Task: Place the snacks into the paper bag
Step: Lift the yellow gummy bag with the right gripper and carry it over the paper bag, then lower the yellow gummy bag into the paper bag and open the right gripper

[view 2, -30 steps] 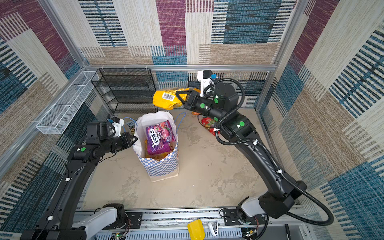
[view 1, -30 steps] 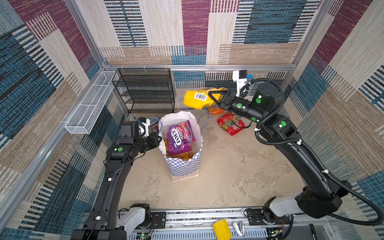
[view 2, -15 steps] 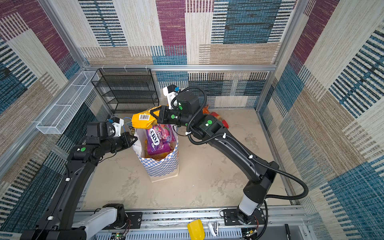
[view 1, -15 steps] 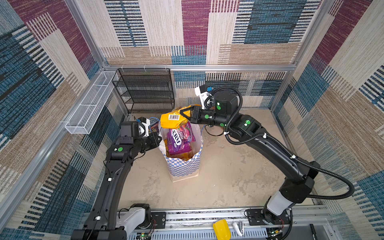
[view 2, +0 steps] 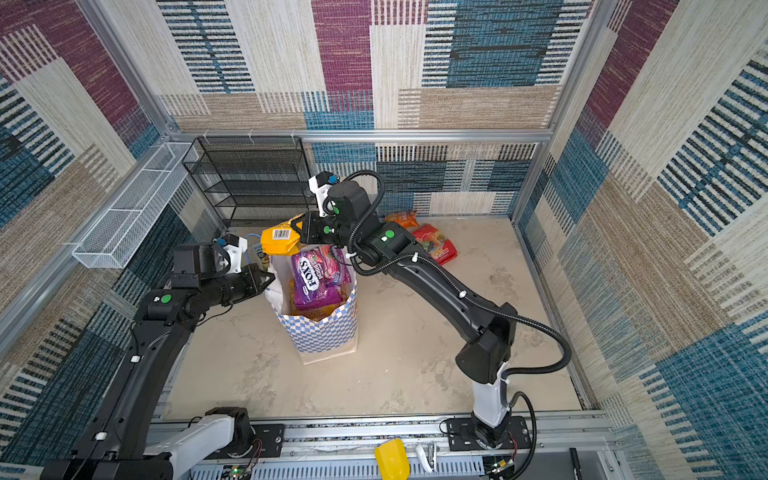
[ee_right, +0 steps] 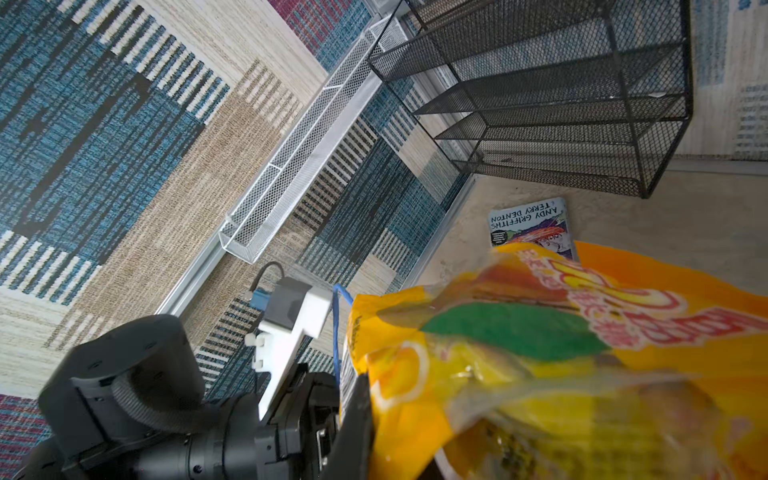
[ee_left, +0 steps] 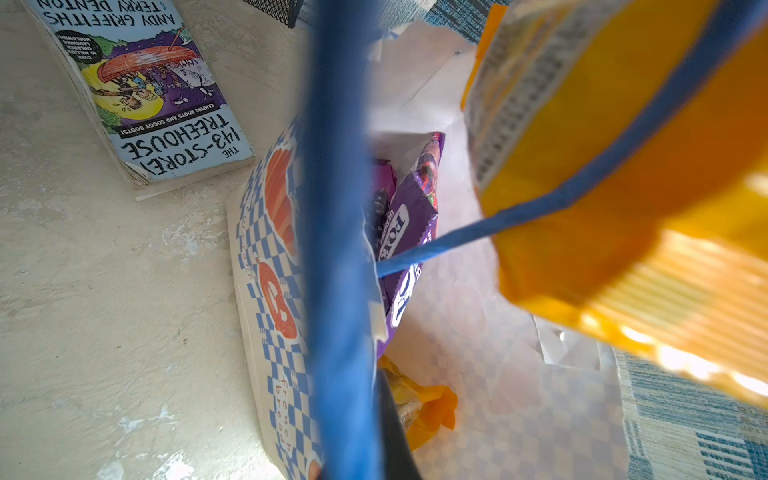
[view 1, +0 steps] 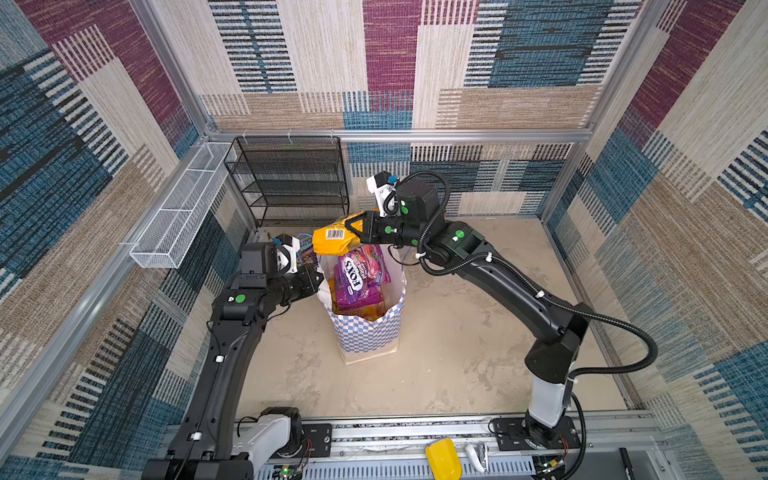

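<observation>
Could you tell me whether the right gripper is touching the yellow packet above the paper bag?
Touching: in both top views the right gripper is shut on one end of the yellow packet.

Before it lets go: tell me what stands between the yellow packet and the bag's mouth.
The purple packet stands on end in the paper bag, its top at the mouth, beneath the yellow packet in the right gripper.
</observation>
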`<state>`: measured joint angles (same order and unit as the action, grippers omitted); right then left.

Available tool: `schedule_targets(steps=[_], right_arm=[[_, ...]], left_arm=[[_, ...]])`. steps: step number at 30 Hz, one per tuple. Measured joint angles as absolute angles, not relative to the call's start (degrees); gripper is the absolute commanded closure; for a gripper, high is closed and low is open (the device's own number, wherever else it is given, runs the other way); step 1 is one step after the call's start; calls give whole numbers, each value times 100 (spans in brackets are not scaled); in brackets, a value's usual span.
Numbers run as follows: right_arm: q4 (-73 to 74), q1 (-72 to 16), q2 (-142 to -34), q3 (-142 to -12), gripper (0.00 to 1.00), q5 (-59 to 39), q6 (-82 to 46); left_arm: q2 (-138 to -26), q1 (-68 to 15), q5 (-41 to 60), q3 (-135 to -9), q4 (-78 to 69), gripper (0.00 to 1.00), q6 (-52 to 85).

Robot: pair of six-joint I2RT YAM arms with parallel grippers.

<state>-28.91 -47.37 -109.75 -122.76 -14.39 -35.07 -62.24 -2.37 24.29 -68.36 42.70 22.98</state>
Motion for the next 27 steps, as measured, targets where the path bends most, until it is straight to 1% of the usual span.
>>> schedule_targets(steps=[3,6,12,16,23,27], right_arm=[[-3006,-4689,-11233,-12422,100,-1463,-3489],[-3076,-4657,-11238,-12221,100,-1509,-3496],[-2893,-4665,-10578,-10995,100,-1653,-3603],[-2867,-4689,-10224,-10556,100,-1804,-3750],[-3098,-4810,-9948,-10984,100,-1850,-3741],[-3094,-4917,-9889,-11010,100,-1870,-3743]], left_arm=[[-6224,-237,2427,-6836,4270,100,2298],[-6224,-237,2416,-6836,4270,100,2298],[-6211,-226,2416,-6836,4278,100,2298],[-6200,-226,2429,-6836,4278,100,2298],[-6189,-226,2427,-6836,4281,100,2298],[-6189,-226,2429,-6836,4281,100,2298]])
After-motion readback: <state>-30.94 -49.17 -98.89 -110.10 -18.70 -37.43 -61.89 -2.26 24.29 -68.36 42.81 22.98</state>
